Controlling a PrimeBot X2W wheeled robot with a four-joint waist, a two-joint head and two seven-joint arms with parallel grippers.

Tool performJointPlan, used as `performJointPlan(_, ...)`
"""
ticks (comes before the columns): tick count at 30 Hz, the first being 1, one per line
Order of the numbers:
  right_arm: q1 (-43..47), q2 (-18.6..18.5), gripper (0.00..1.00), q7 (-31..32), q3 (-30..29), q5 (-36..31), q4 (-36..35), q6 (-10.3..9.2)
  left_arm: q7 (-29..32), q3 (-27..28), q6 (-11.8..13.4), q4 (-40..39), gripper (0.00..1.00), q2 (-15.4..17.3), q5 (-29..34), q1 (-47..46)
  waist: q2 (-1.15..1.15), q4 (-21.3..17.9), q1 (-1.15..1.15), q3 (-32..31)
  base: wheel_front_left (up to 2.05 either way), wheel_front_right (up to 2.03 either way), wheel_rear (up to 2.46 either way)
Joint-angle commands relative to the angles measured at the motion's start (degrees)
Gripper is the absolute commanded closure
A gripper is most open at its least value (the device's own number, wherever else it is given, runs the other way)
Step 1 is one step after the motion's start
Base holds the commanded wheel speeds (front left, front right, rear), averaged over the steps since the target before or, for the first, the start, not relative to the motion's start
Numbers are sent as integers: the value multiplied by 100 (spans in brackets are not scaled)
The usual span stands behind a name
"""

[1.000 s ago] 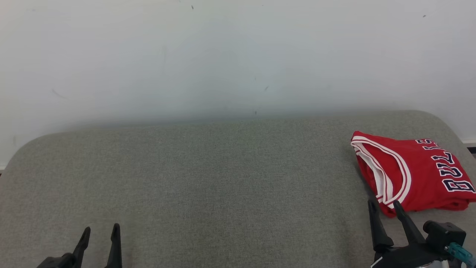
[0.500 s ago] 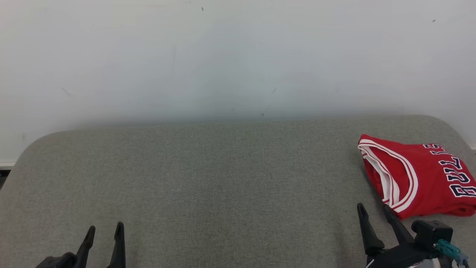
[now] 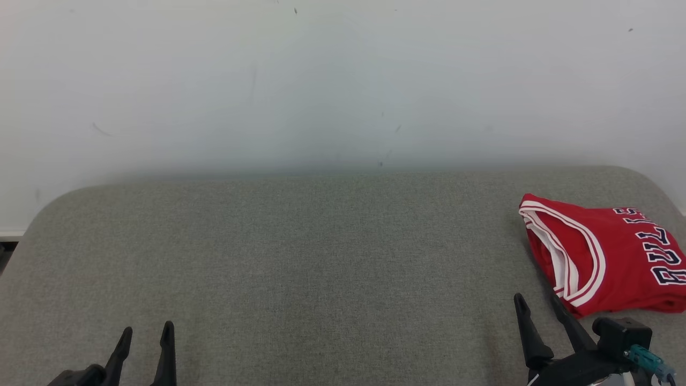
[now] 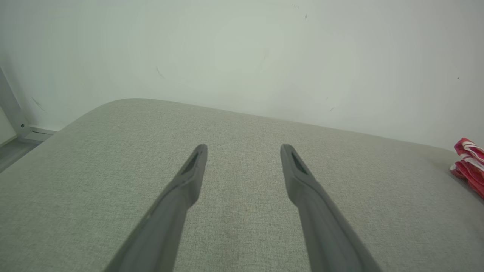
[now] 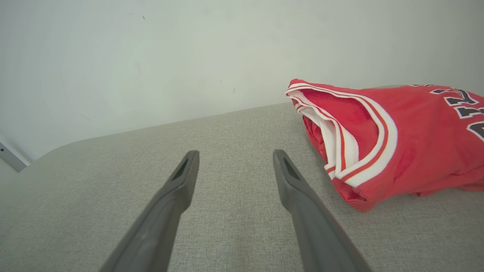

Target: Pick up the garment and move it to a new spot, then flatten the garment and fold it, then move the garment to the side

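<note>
The garment (image 3: 616, 257) is a red jersey with white trim and dark lettering, folded and lying at the far right of the grey padded surface (image 3: 321, 257). It also appears in the right wrist view (image 5: 397, 139) and at the edge of the left wrist view (image 4: 470, 160). My right gripper (image 3: 536, 303) stands open just in front of and left of the garment's near corner, holding nothing. My left gripper (image 3: 146, 333) is open at the lower left, far from the garment, with nothing between its fingers (image 4: 193, 166).
A plain white wall (image 3: 343, 80) rises behind the padded surface, whose rounded corners sit at the far left and far right. A grey frame piece (image 4: 11, 109) and floor strip show off the left end.
The whole picture has shifted slightly, so the camera has moved. My right gripper has pulled back a little from the garment's near corner. The garment lies as before.
</note>
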Motion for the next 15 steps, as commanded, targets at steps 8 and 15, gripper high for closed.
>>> performJointPlan(8,2,-18,0,17,-43,-48,2,-10,-44,80,45,-21,0,-12,-121,42,0,-7,0,13,0,0,0)
performJointPlan(15,0,0,100,21,-31,1,10,0,-44,86,55,-26,100,-35,-99,19,0,-5,0,2,0,0,0)
